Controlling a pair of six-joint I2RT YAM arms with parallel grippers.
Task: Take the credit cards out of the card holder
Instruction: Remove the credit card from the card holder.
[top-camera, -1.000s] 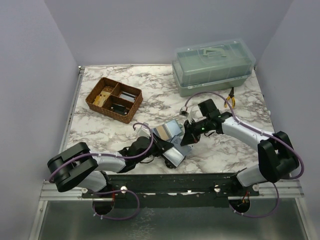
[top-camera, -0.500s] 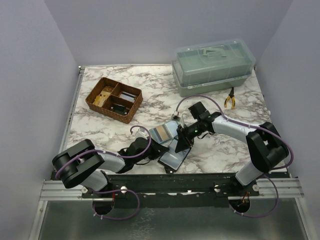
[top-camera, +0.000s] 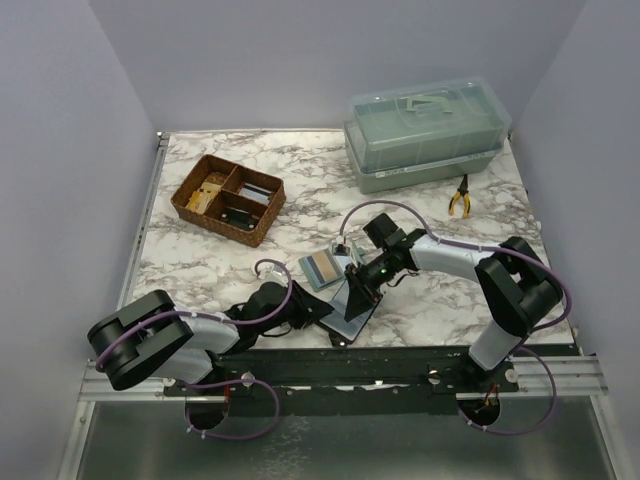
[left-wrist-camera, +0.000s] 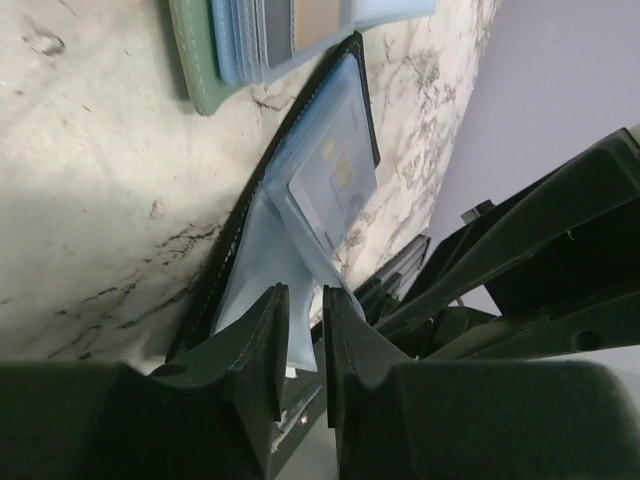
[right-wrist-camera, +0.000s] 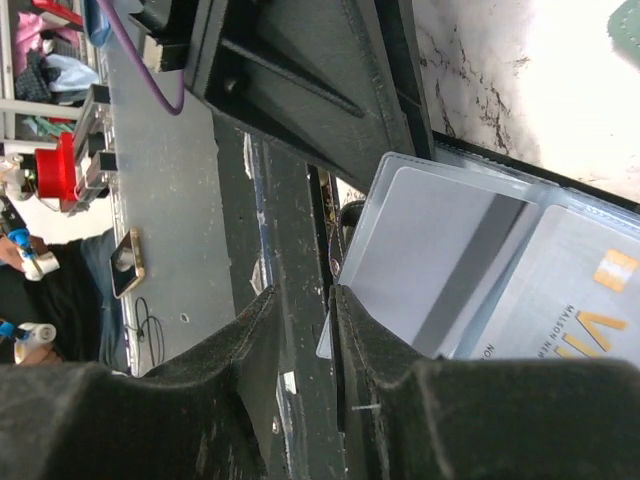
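Down at the near edge of the bench (top-camera: 200, 265) the card holder (top-camera: 352, 312) lies open, its black cover flat on the marble and its clear pale-blue sleeves facing up. Both arms reach in over it from either side.

The left fingers (top-camera: 322, 310) come in low from the left. In the left wrist view these left fingers (left-wrist-camera: 280, 310) stand only a narrow gap apart, and a corner of the holder's (left-wrist-camera: 300, 250) pale sleeve runs into that gap. I cannot tell whether it is pinched or merely lies between them.

The right fingers (top-camera: 357, 292) hang over the holder's middle. In the right wrist view the right fingers (right-wrist-camera: 268, 310) are slightly parted, with dark frame visible through the gap. A sleeve edge sits just beside the gap but nothing is gripped.

The credit cards (right-wrist-camera: 590, 300) are still tucked in the sleeves: one with orange print, a plain grey one beside it. Another credit card (left-wrist-camera: 335, 180) shows through the sleeve in the left wrist view.

Just beyond the holder a second open card holder with pale blue sleeves and a green cover lies on the marble.

Further back are a wicker tray (top-camera: 212, 226), a clear lidded box (top-camera: 425, 135) and yellow-handled pliers (top-camera: 460, 197)
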